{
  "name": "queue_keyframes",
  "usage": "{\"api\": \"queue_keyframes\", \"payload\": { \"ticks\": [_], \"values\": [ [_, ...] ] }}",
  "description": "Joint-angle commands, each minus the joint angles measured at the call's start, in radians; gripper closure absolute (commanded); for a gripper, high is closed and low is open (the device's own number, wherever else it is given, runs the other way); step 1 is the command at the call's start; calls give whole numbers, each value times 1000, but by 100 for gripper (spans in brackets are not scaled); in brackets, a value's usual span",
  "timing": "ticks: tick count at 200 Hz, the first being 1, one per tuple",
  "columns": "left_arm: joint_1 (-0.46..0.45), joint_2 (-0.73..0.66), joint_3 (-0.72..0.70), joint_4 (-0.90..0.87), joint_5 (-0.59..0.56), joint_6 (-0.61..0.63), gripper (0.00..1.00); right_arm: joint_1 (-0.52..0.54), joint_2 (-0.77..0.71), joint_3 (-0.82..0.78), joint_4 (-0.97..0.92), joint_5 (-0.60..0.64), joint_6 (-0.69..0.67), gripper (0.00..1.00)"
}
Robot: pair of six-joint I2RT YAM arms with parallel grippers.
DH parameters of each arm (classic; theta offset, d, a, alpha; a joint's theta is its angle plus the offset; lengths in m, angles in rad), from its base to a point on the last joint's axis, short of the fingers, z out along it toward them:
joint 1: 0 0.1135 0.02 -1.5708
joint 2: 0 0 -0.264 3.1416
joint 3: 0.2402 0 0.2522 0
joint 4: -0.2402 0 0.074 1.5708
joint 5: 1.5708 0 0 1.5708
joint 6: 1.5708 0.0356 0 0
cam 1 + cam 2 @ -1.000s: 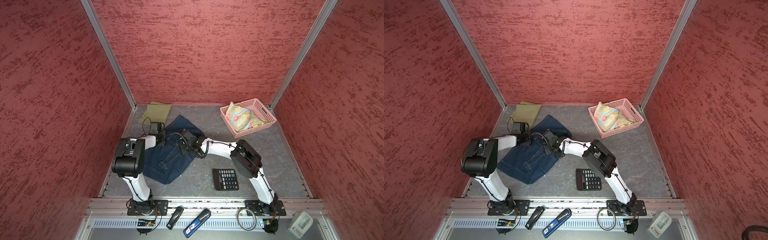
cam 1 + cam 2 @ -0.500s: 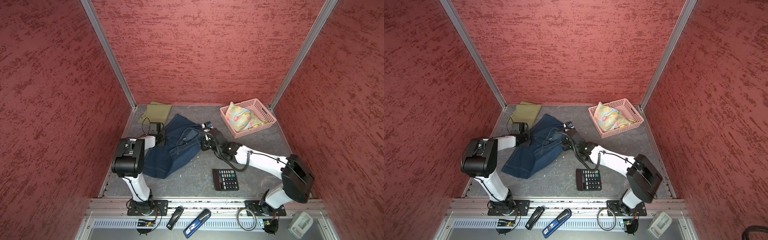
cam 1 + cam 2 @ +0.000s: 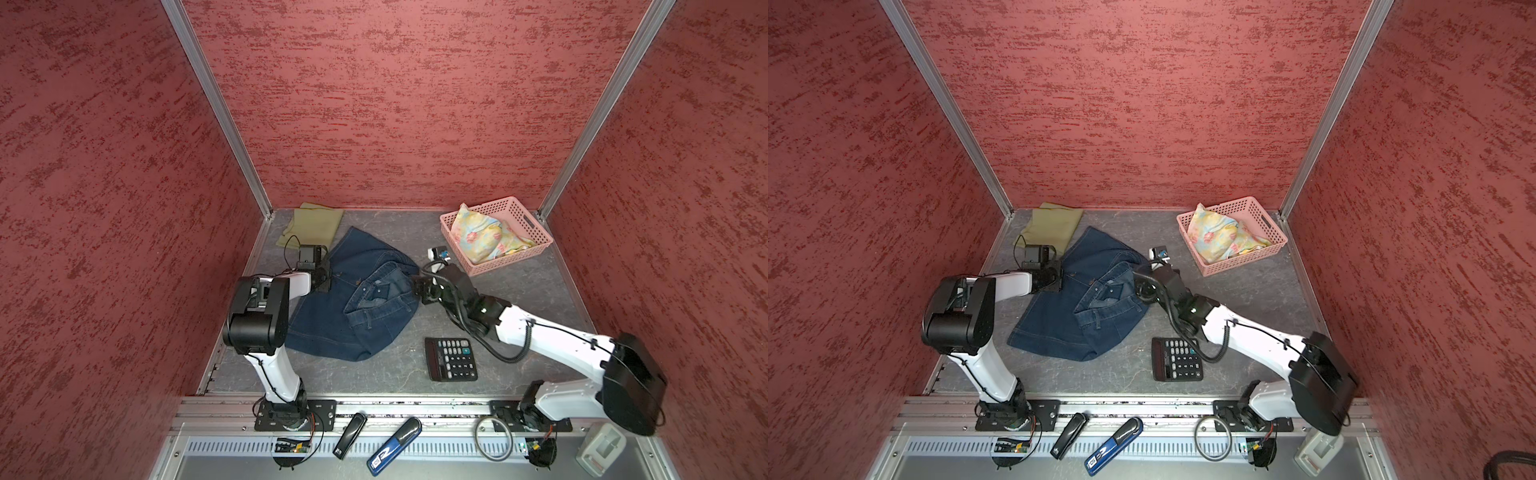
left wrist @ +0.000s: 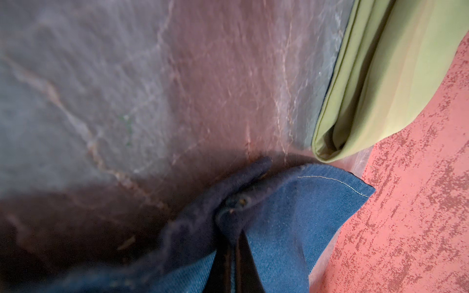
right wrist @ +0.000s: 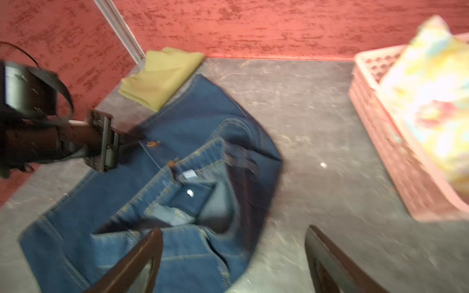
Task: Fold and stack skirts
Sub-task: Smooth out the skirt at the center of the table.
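Denim skirt [image 3: 332, 328] in the left pincer [image 3: 327, 279]

Honestly nothing legible here; the calculator [image 3: 451, 359] keys are too small to make out; the blue stapler [image 3: 394, 446] has a white label, but it's just a blur

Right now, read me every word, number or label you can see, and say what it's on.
No text is legible.
On the calculator, key markings: too small.
On the blue stapler, white logo: too small.
On the denim skirt, white tag: blurred.
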Motion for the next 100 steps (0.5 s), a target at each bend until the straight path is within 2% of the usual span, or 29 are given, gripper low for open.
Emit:
{"api": "queue_keyframes", "payload": {
  "ticks": [1,56,77,100],
  "values": [
    [-2,18,-17,7,-7,-6,100,3,149,122,-78,-108,24,16],
    [-6,21,-12,7,-1,0,100,3,452,455,-274,-117,142,19],
    [-9,29,-2,7,0,-1,100,-7,526,521,-291,-141,209,19],
    [-15,38,0,12,3,-3,100,-11,588,573,-346,-97,258,18]
  ]
}}
